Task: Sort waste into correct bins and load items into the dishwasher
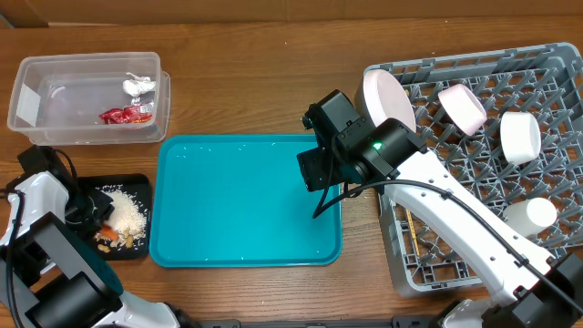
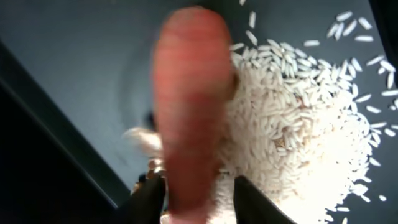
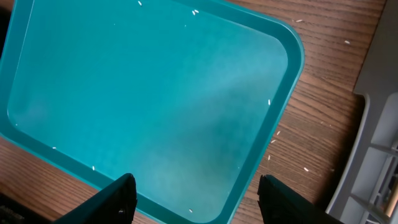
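Left gripper point(image 2: 199, 196), desk's near-left corner, straddles the carrot point(image 2: 186, 106) above the black tray point(image 2: 74, 56); clamping indeterminate. Right gripper point(image 3: 196, 199): fingers apart.

Right claw point(image 3: 198, 190) spread, left claw point(image 2: 199, 190) possibly clamped

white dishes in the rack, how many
4: plate at the rack's left edge, bowl beside it, another bowl further right, cup at front right; the arm may hide more.

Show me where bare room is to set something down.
The teal tray is bare except rice grains; the open right gripper hangs over it. Bare wood runs between the clear tub and the grey rack. Crowded: the rack with dishes, the black tray with rice, the left gripper straddling a carrot.
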### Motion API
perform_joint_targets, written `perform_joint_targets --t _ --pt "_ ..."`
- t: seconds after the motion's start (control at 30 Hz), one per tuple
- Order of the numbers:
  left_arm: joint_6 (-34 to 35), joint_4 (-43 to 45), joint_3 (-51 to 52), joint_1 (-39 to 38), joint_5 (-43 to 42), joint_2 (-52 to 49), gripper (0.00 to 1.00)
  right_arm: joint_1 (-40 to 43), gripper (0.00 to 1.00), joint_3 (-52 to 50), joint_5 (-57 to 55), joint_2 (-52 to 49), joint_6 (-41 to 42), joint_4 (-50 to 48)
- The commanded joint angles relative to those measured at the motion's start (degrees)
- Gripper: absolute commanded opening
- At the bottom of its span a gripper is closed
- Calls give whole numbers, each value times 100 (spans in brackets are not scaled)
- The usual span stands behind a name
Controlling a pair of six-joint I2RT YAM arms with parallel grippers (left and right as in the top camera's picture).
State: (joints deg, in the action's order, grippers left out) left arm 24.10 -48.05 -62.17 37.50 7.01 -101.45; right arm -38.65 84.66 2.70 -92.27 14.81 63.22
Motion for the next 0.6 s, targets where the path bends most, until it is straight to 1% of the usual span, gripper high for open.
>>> perform_joint_targets --t 0.0,0.13,0.2,0.33,0.37,0.4,0.47,0.57 --pt "31 -103 -39 -4 -131 -31 48 20 66 92 -28 -11 26 28" --pt "-13 -450 -374 -48 -291 76 48 179 71 92 -7 -11 328 0" --pt "-258 -627 -614 -133 -588 166 47 328 73 92 0 -11 328 0" --pt "-466 -949 -1051 -455 -828 420 47 798 87 92 264 -11 321 -33" --pt "-487 -979 -1115 -581 -861 516 47 914 91 92 334 -11 319 -61" --pt "-531 -966 -1161 -894 -887 715 47 1191 95 92 498 -11 271 -195" --pt "-750 -857 -1161 -1300 -1067 903 48 1436 95 92 723 -13 76 -337" --pt "-1340 -855 -1161 -2022 -1453 1047 54 1753 96 92 1185 -13 -302 -382"
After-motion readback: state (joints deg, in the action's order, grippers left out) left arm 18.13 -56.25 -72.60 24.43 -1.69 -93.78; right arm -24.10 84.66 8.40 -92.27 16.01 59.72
